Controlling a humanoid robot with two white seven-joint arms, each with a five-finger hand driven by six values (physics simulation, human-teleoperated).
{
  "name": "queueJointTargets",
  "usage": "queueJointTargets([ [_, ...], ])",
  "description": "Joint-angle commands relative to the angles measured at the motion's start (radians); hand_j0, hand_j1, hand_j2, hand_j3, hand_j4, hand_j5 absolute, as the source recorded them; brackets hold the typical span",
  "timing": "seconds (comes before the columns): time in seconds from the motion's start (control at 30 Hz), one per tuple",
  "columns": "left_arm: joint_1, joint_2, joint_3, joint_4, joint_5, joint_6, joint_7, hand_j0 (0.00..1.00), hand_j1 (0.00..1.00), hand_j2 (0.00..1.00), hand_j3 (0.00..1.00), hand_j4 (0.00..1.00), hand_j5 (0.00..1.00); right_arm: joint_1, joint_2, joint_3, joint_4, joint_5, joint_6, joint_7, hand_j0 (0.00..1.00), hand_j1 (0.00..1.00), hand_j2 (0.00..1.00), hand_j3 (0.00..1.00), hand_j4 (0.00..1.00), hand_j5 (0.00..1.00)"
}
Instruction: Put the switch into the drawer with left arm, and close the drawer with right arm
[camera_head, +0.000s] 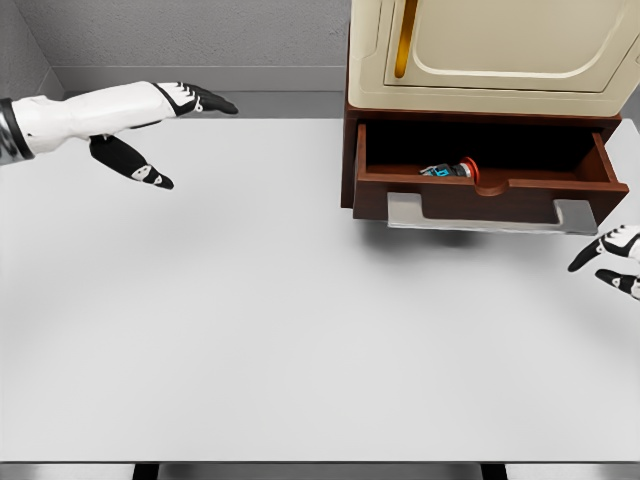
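The switch, a small dark device with blue and red parts, lies inside the brown drawer, which stands pulled out from the cream cabinet. My left hand hovers high over the table's far left, fingers spread and holding nothing, well away from the drawer. My right hand shows only at the right edge, just below and to the right of the drawer's front corner, its fingers relaxed and holding nothing.
The white table fills most of the view, with its front edge at the bottom. A grey metal handle plate runs under the drawer front. A grey wall stands behind.
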Motion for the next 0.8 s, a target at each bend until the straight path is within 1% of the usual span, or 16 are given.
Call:
queueJointTargets([
  [0.0,0.0,0.002,0.019,-0.001,0.008,0.003,0.001,1.0,1.0,1.0,1.0,1.0,1.0,0.0,-0.01,-0.001,-0.014,-0.009,0.003,0.0,0.53,0.53,0.53,0.53,0.53,0.53],
  [0.03,0.017,0.002,0.028,-0.001,0.008,0.003,0.001,1.0,1.0,1.0,1.0,1.0,1.0,0.0,-0.031,-0.001,-0.014,-0.009,0.003,0.0,0.53,0.53,0.53,0.53,0.53,0.53],
  [0.07,0.02,0.002,0.038,-0.001,0.008,0.003,0.001,1.0,1.0,1.0,1.0,1.0,1.0,-0.002,-0.036,0.0,-0.016,-0.009,0.003,0.0,0.53,0.53,0.53,0.53,0.53,0.53],
  [0.2,0.02,0.002,0.042,-0.001,-0.002,0.003,0.001,1.0,1.0,1.0,1.0,1.0,1.0,-0.003,-0.039,0.011,-0.016,-0.009,0.003,0.0,0.53,0.53,0.53,0.53,0.53,0.53],
  [0.27,0.02,0.004,0.059,-0.001,-0.005,0.003,0.001,1.0,1.0,1.0,1.0,1.0,1.0,-0.006,-0.039,0.011,-0.016,-0.009,0.003,0.0,0.53,0.53,0.53,0.53,0.53,0.53],
  [0.77,0.021,0.002,0.067,-0.002,-0.014,0.003,0.001,1.0,1.0,1.0,1.0,1.0,1.0,-0.043,-0.039,0.012,0.0,-0.01,0.003,0.0,0.53,0.53,0.53,0.53,0.53,0.53],
])
